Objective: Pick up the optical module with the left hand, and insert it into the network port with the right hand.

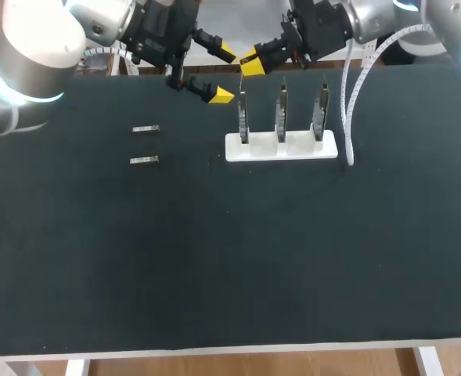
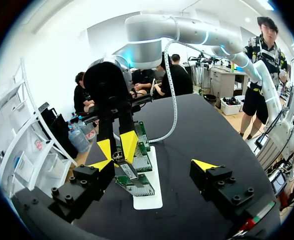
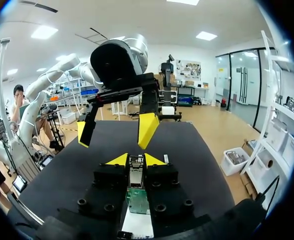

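You had your right gripper (image 3: pixel 136 161) clamped on the module (image 3: pixel 136 169) over the leftmost board (image 1: pixel 243 117), left gripper (image 1: pixel 221 74) released beside it, so the handover looked done and only the insertion remained

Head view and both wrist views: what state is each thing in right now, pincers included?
left pincer: open, holding nothing.
right pincer: shut on the optical module.
three boards: upright in the white holder.
optical module: gripped, right at one end board; whether it is plugged in cannot be told.
two spare modules: lying flat on the table, apart from both pincers.
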Robot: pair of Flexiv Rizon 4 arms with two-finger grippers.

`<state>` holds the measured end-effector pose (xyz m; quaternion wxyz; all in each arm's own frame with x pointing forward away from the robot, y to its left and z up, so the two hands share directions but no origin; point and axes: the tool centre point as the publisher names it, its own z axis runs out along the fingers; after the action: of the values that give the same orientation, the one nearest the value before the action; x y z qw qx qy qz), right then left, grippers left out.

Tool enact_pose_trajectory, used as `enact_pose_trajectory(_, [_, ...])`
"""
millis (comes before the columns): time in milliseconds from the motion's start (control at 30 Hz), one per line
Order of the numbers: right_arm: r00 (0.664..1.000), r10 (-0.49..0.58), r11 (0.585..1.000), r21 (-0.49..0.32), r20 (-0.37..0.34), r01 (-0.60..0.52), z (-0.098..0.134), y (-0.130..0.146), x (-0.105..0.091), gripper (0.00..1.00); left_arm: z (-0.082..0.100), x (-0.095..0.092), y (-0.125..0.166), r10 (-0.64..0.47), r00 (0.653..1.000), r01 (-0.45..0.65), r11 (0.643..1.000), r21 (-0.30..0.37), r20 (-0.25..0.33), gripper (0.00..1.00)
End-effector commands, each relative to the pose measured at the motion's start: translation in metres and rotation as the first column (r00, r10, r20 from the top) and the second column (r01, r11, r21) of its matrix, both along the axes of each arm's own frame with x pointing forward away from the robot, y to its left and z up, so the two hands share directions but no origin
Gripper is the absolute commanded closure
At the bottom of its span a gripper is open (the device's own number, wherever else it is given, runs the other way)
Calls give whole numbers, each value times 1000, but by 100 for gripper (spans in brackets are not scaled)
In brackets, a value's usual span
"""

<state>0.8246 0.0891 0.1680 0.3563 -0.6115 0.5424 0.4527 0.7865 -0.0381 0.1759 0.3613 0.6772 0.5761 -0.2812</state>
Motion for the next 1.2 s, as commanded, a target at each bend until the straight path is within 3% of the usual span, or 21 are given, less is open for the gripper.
enact_pose_trajectory(33, [999, 46, 999, -2, -14, -46, -3, 2, 11, 100, 1, 2, -1, -2, 1000, 2, 1000, 6, -3, 0])
enact_pose_trajectory(867, [999, 50, 998, 26, -8, -50, 6, -1, 12, 100, 1, 2, -1, -2, 1000, 2, 1000, 6, -3, 0])
enact_pose_trajectory(1200, [999, 48, 999, 14, -24, -48, -2, 1, 14, 100, 1, 2, -1, -2, 1000, 2, 1000, 6, -3, 0])
